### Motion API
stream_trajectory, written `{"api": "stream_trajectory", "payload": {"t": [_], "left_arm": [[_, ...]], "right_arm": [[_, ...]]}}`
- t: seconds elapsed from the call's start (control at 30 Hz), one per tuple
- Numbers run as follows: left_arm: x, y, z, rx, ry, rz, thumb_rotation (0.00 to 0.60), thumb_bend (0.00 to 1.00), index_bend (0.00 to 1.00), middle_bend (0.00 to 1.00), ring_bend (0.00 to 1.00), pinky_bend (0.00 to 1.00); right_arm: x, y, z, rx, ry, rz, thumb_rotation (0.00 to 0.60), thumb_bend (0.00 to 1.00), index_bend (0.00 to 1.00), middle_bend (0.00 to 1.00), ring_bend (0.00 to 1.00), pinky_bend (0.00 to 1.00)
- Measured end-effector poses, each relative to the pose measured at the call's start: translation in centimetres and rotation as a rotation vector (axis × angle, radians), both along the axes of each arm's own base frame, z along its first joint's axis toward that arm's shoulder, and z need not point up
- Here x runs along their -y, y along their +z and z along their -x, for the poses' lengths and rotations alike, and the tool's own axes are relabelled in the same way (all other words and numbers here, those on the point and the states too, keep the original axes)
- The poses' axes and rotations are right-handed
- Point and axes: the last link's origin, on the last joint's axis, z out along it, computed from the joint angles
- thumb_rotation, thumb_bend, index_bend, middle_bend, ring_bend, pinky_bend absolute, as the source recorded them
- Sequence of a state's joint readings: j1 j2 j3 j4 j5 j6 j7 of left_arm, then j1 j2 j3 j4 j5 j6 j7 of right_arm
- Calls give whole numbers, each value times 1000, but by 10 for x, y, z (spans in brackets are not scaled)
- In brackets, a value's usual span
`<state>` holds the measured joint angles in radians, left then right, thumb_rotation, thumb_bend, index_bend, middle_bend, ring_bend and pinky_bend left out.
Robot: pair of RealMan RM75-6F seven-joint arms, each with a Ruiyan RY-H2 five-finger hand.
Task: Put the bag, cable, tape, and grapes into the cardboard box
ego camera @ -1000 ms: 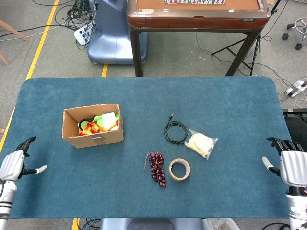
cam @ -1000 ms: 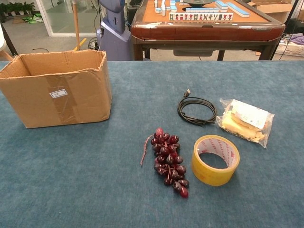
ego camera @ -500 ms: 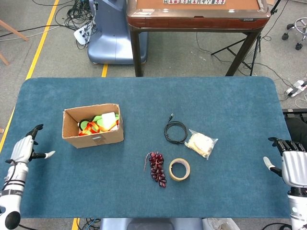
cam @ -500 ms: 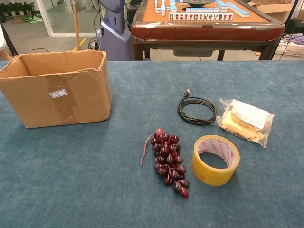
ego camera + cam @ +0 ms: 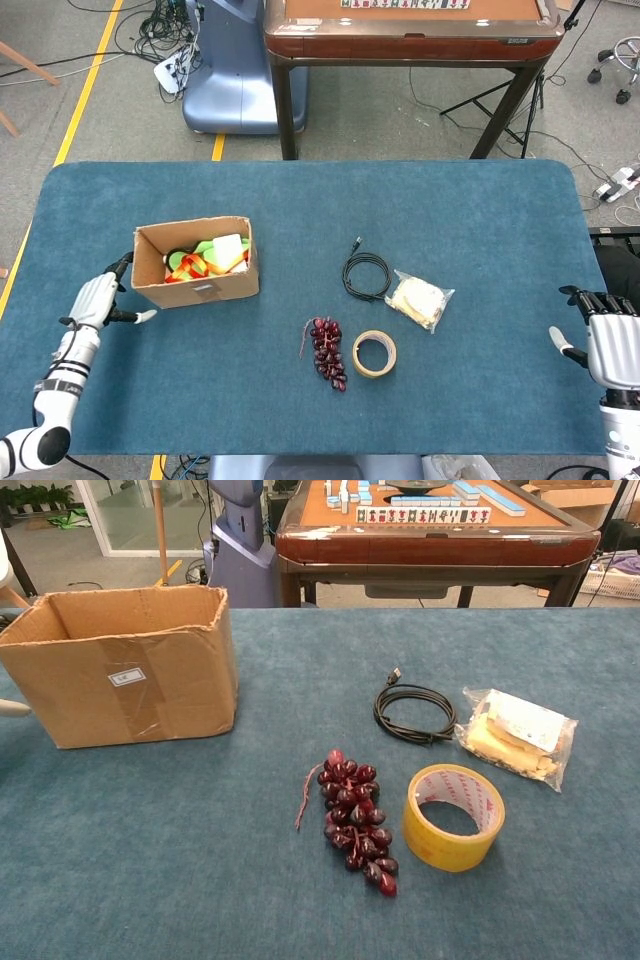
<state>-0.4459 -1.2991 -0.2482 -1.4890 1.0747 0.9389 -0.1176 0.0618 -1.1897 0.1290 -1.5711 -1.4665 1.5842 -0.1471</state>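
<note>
The cardboard box (image 5: 196,262) (image 5: 125,665) stands open at the table's left, with colourful items inside. My left hand (image 5: 97,299) is against its left side, fingers spread; in the chest view only a fingertip (image 5: 12,708) shows. A dark red grape bunch (image 5: 328,351) (image 5: 355,818) lies mid-table beside a roll of yellow tape (image 5: 374,353) (image 5: 453,815). A coiled black cable (image 5: 366,274) (image 5: 413,712) and a clear bag (image 5: 420,299) (image 5: 515,735) lie just behind. My right hand (image 5: 608,341) hovers open at the table's right edge, holding nothing.
The blue table (image 5: 480,230) ends near both hands. Beyond its far edge stand a wooden mahjong table (image 5: 410,30) and a grey-blue machine base (image 5: 228,70).
My left hand has moved right and forward, from the table's left edge up to the box's left side. The box has shifted slightly. The right hand has barely moved.
</note>
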Motion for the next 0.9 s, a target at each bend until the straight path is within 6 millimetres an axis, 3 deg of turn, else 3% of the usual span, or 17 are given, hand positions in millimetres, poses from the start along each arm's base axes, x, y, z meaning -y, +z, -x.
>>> {"api": "stream_trajectory", "payload": {"t": [0.53, 0.9], "left_arm": [[-4, -30, -50, -7, -114, 98, 600, 23, 88, 125, 132, 341], [8, -55, -83, -3, -195, 167, 600, 23, 90, 125, 134, 341]], "right_arm": [[-1, 1, 0, 4, 4, -2, 600, 195, 333, 446, 370, 388], [-1, 0, 0, 3, 1, -5, 600, 195, 332, 446, 370, 388]]}}
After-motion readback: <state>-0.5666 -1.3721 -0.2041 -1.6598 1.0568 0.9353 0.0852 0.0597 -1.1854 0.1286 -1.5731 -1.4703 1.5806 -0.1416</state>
